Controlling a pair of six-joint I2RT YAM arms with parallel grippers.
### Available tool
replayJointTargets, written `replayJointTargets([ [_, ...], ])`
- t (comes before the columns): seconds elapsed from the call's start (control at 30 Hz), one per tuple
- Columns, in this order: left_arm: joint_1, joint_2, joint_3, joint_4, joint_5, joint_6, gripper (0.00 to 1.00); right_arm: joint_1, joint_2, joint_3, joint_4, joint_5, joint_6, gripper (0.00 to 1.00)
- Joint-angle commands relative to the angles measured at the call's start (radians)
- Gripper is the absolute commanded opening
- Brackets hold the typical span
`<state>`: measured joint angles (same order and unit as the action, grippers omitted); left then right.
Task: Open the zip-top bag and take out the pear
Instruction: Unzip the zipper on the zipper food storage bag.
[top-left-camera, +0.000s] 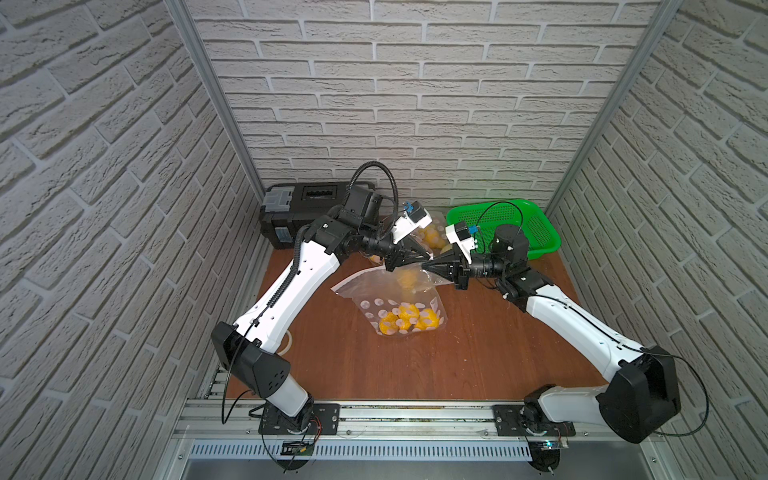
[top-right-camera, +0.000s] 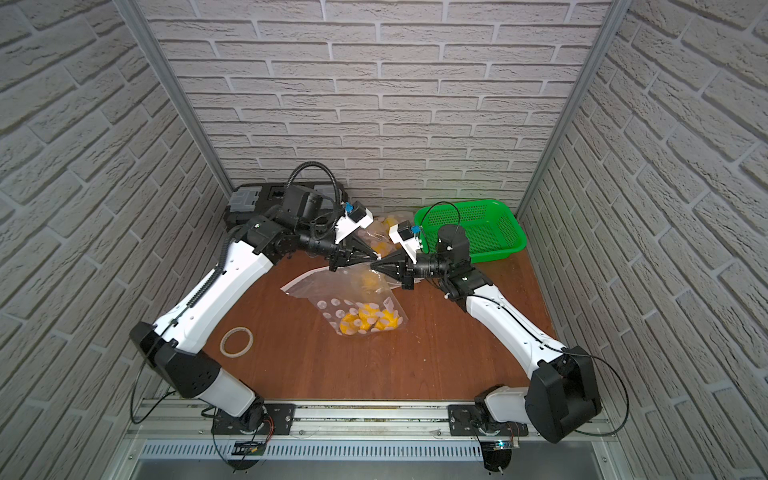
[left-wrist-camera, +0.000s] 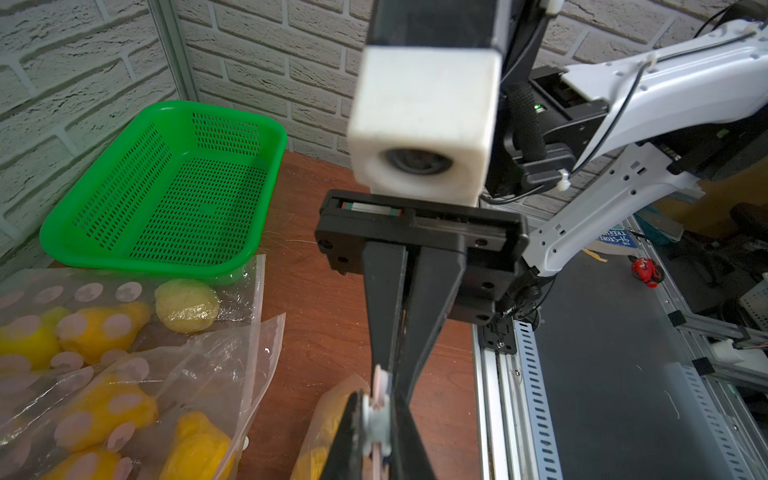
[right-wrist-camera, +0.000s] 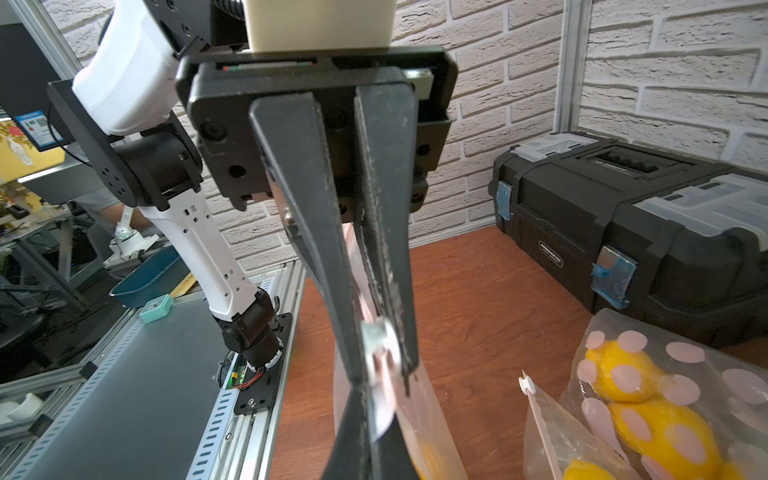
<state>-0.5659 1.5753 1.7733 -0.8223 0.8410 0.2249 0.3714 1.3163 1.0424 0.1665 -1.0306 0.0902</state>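
We see the left pincer (top-left-camera: 415, 261) pinching the white slider (right-wrist-camera: 380, 336) of the zip-top bag (top-left-camera: 374, 291), the right pincer (top-left-camera: 429, 266) tip to tip with it, pressed together on the bag's top edge, yellow pears (top-left-camera: 405, 319) low in the bag, beneath both pincers

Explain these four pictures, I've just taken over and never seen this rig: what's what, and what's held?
Two robot arms work over a wooden table. Both top views look down on everything; each wrist view rides on one arm. The left hand and right hand pinch the top edge of a zip-top bag of yellow pears. Behind stand another bag, a green basket and a black toolbox; a tape roll lies nearer the front.
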Motion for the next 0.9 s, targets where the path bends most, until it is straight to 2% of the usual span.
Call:
replayJointTargets([
  [0.0, 0.040, -0.057, -0.037, -0.021, 0.004, 0.024, 0.00, -0.004, -0.081, -0.013, 0.001, 0.067, -0.028, 0.03],
  [0.3, 0.155, -0.164, -0.163, -0.035, 0.027, 0.020, 0.00, -0.043, -0.212, -0.097, -0.046, 0.238, -0.036, 0.03],
  [0.43, 0.206, -0.224, -0.244, -0.056, 0.015, 0.018, 0.00, -0.067, -0.289, -0.135, -0.104, 0.408, -0.045, 0.03],
  [0.63, 0.293, -0.347, -0.376, -0.051, 0.014, 0.005, 0.00, -0.081, -0.407, -0.176, -0.217, 0.768, -0.042, 0.03],
  [0.83, 0.338, -0.397, -0.430, -0.058, 0.027, 0.008, 0.00, -0.083, -0.472, -0.192, -0.287, 0.998, 0.040, 0.03],
  [0.87, 0.340, -0.397, -0.435, -0.053, 0.029, 0.007, 0.00, -0.082, -0.484, -0.200, -0.276, 0.998, 0.046, 0.03],
])
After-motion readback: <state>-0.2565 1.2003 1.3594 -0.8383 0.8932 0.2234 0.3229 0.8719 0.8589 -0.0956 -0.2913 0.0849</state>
